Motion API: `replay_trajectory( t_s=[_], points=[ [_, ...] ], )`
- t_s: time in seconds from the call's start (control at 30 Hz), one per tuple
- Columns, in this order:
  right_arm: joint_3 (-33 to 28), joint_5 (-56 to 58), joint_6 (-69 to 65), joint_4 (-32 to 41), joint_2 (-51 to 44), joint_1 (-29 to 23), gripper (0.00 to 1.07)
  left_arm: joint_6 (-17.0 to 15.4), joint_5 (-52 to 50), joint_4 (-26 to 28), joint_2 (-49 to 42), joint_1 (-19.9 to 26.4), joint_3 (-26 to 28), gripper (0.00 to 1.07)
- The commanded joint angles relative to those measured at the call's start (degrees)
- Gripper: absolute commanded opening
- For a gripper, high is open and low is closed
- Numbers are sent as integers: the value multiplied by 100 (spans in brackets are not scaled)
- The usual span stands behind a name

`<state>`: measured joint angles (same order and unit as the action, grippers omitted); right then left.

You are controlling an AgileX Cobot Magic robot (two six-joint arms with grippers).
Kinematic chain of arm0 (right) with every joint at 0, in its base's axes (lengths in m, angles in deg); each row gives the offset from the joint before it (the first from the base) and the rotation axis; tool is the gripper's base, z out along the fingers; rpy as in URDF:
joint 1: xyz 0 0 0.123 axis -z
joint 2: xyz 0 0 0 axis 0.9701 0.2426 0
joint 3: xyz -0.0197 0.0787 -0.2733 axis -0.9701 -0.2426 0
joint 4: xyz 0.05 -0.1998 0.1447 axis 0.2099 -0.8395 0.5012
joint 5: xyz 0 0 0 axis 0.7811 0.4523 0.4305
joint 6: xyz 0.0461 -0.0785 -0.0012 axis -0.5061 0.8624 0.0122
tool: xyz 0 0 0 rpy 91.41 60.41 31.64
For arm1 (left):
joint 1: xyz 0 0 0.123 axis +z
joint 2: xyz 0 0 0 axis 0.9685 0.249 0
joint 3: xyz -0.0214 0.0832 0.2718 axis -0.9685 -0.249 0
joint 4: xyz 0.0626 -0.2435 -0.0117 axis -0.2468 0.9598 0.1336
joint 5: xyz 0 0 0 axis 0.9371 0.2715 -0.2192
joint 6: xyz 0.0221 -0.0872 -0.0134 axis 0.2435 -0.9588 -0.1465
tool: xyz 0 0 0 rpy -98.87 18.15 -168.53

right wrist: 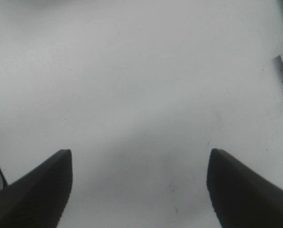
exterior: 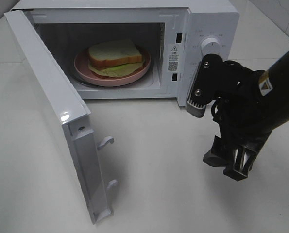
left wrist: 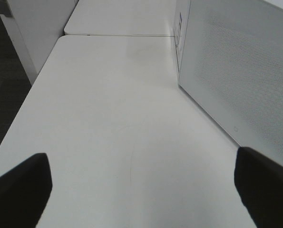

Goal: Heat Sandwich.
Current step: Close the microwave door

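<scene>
Pointing downward, right end effector (exterior: 228, 164) hangs spread over table (exterior: 154, 189).

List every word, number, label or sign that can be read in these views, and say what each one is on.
Nothing is sharp enough to quote.
The sticker on the microwave front: warning triangle, print and a square code, too small to read.
Markings around the dial: too small.
The triangle sign on the right arm: a symbol, no legible words.
The label on the microwave's side, left wrist view: blurred.
</scene>
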<state>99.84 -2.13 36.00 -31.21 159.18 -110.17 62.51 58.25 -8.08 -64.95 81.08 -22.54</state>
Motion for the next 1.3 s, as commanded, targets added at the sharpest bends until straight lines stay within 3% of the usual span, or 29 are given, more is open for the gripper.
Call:
replay_trajectory(
  t_s=[0.03,0.37,1.1,1.3],
  points=[
    [-166,23,-676,29,-384,11,76,11,-63,40,-149,0,0,98],
    [-246,963,-2189,23,-1484,11,76,11,-63,40,-149,0,0,98],
    [-246,3312,-2945,23,-3495,11,76,11,-63,40,-149,0,0,98],
    [-567,3564,-3060,-6,-4228,57,76,11,-63,40,-149,0,0,98]
  ],
)
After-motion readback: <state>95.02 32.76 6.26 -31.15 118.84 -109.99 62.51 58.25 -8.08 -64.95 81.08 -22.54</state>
